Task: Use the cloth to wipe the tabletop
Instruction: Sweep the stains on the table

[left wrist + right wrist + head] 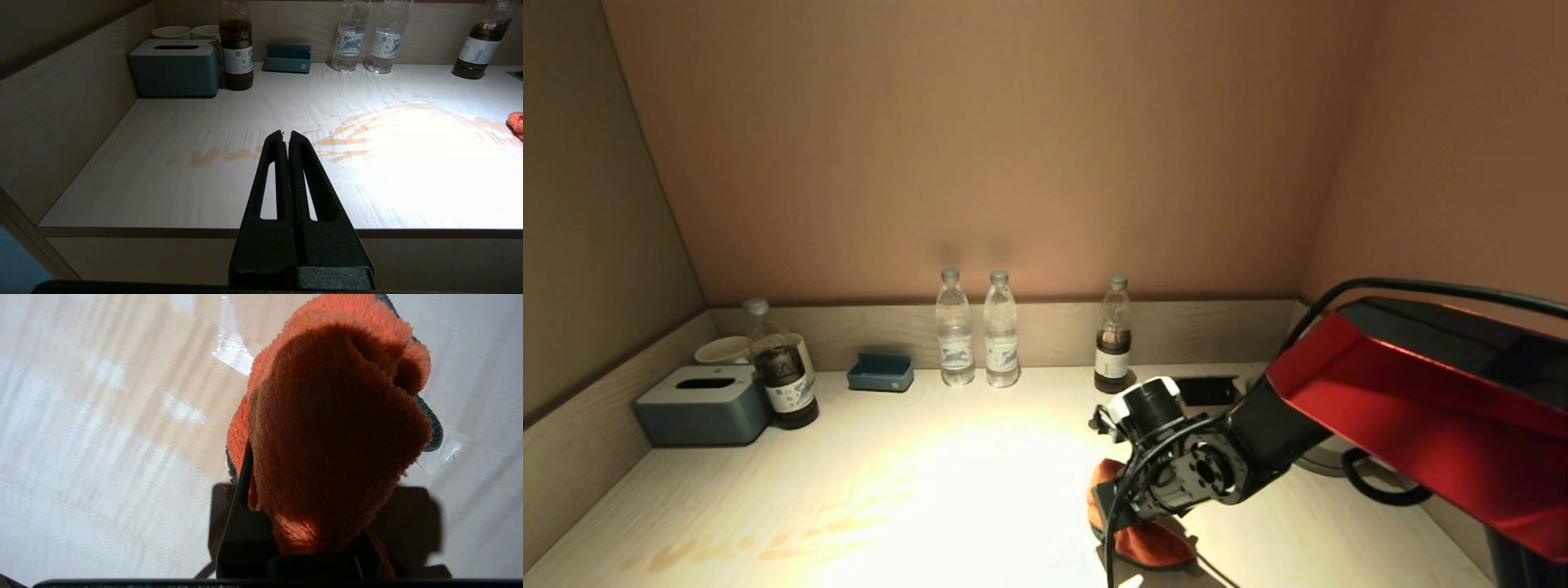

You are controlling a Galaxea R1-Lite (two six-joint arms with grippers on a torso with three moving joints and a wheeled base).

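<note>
The orange-red fuzzy cloth (1147,545) lies bunched on the pale wood-grain tabletop (931,457) at the front right, under my right wrist. My right gripper (302,457) is shut on the cloth (335,428), which covers most of both fingers; its dark grey underside shows at the edges. Orange-brown smears (347,139) streak the tabletop from the front left toward the middle. My left gripper (286,136) is shut with nothing in it and hangs just outside the table's front edge on the left. It is out of the head view.
Along the back rim stand a blue-grey tissue box (704,404), cups (723,349), a dark bottle (783,367), a small blue tray (880,371), two water bottles (954,331) and another dark bottle (1113,339). A black recess (1207,390) and a black cable (1380,482) lie at the right.
</note>
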